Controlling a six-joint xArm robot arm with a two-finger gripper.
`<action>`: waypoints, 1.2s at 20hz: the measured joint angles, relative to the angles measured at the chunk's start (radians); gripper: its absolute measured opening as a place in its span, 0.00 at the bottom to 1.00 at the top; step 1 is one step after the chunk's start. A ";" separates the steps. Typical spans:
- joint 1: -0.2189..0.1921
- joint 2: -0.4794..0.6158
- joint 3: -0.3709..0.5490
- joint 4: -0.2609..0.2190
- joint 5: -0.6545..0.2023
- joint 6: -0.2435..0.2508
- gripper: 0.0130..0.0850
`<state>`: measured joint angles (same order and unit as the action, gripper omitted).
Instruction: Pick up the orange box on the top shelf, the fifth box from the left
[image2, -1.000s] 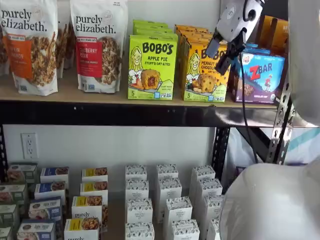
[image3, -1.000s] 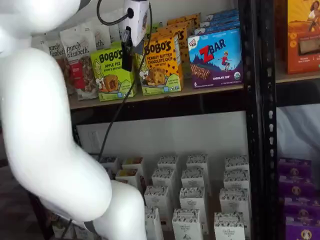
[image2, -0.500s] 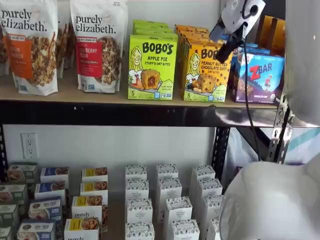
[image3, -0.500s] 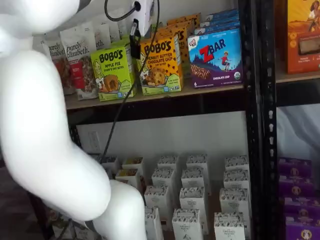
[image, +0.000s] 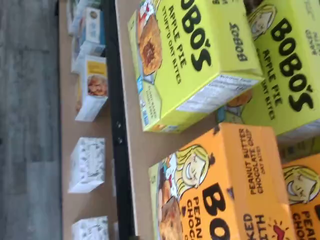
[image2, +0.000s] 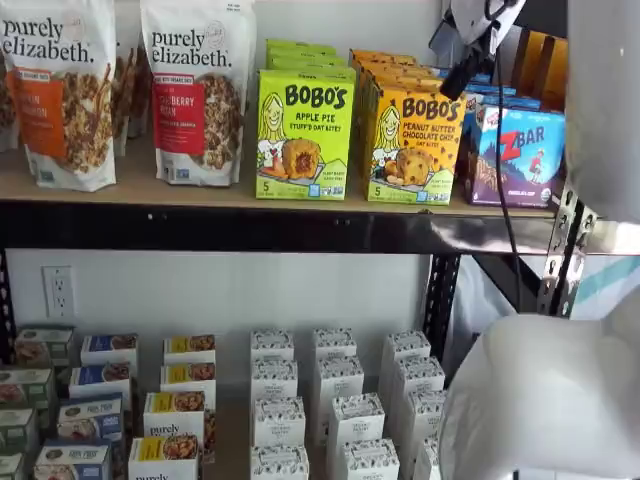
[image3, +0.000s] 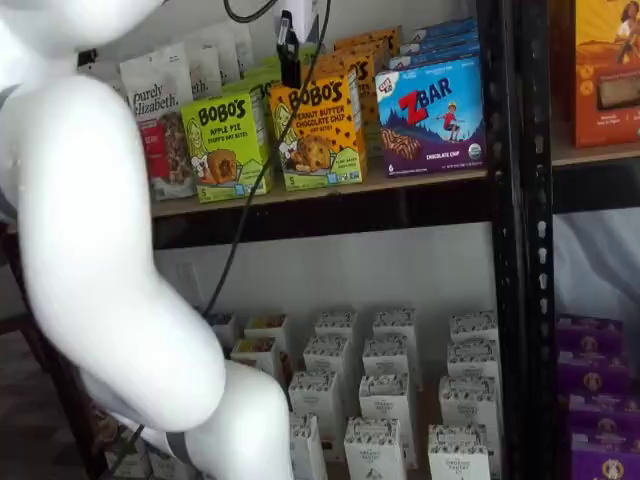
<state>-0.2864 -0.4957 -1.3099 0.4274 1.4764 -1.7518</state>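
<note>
Orange box (image2: 413, 145) upright on top shelf (image2: 250, 226), between green box (image2: 304, 135) and blue box (image2: 518, 155). Gripper (image2: 468, 72) above its top corner, fingers apart, empty. Risk: descent off-centre, clipping blue box or toppling orange box backward.

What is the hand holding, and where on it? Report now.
Nothing. The hand hangs above the yellow-orange Bobo's peanut butter chocolate chip carton, which stands untouched on the tan wooden top shelf.
</note>
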 joint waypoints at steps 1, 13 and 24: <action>0.000 0.014 -0.017 -0.006 0.015 0.001 1.00; -0.001 0.200 -0.244 0.007 0.212 0.031 1.00; 0.020 0.276 -0.388 0.013 0.316 0.080 1.00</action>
<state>-0.2659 -0.2198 -1.6975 0.4401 1.7923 -1.6715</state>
